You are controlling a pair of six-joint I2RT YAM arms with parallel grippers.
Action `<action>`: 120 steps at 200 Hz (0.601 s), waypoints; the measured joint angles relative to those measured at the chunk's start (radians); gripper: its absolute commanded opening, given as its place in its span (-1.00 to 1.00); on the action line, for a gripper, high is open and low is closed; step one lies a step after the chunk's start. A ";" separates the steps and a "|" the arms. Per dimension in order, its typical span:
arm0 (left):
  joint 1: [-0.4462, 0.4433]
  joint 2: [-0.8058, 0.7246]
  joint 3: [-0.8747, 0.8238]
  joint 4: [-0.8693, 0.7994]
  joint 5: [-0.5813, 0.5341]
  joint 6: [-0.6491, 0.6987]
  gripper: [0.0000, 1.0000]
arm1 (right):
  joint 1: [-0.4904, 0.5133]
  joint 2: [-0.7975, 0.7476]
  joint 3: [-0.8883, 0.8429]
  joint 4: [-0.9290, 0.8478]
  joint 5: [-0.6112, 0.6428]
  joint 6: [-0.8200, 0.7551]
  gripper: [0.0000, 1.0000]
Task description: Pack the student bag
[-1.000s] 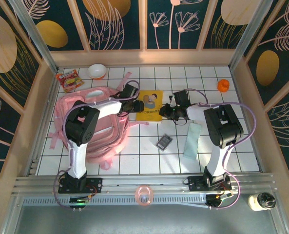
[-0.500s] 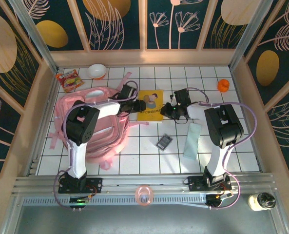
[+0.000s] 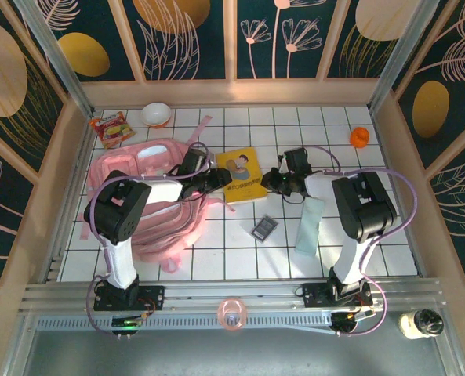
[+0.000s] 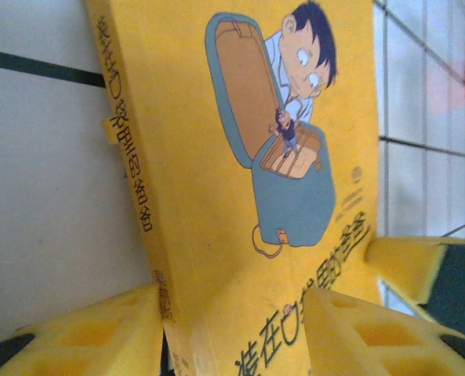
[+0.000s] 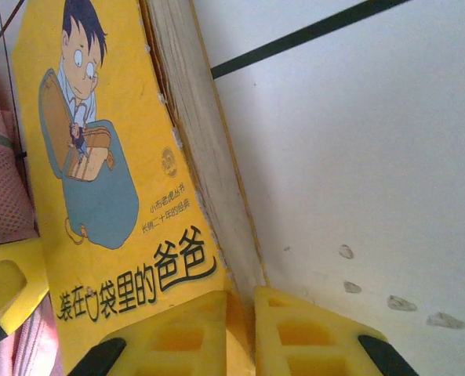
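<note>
White tiled table (image 3: 232, 258): left gripper (image 3: 216, 178) is part open at the spine edge of the yellow picture book (image 3: 244, 174). Right gripper (image 3: 273, 182) pinches the opposite corner, apparently for transfer into the student bag (image 3: 103, 168).

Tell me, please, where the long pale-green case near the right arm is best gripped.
Probably across the middle of the pale-green case, coming straight down from above and pinching its narrow width. It lies flat on the tiled table, long and slim, both long sides free; the grey gadget sits apart on its left.
</note>
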 measured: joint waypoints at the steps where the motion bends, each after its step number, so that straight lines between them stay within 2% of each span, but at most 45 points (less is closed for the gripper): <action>1: 0.000 0.000 -0.001 0.002 0.000 -0.002 -0.03 | 0.000 0.000 0.000 0.000 0.001 0.000 -0.75; 41: 0.000 -0.004 -0.009 0.114 0.014 -0.064 -0.04 | 0.000 -0.028 -0.023 -0.016 0.021 0.007 -0.75; 82: -0.045 -0.021 -0.013 0.180 0.103 -0.085 -0.07 | 0.035 -0.038 -0.032 -0.006 -0.014 0.023 -0.75; 90: -0.050 -0.021 -0.013 0.181 0.110 -0.085 -0.14 | 0.037 -0.039 -0.034 -0.007 -0.014 0.026 -0.75; 120: -0.051 -0.021 0.001 0.115 0.077 -0.042 -0.63 | 0.037 -0.050 -0.039 -0.008 -0.009 0.030 -0.67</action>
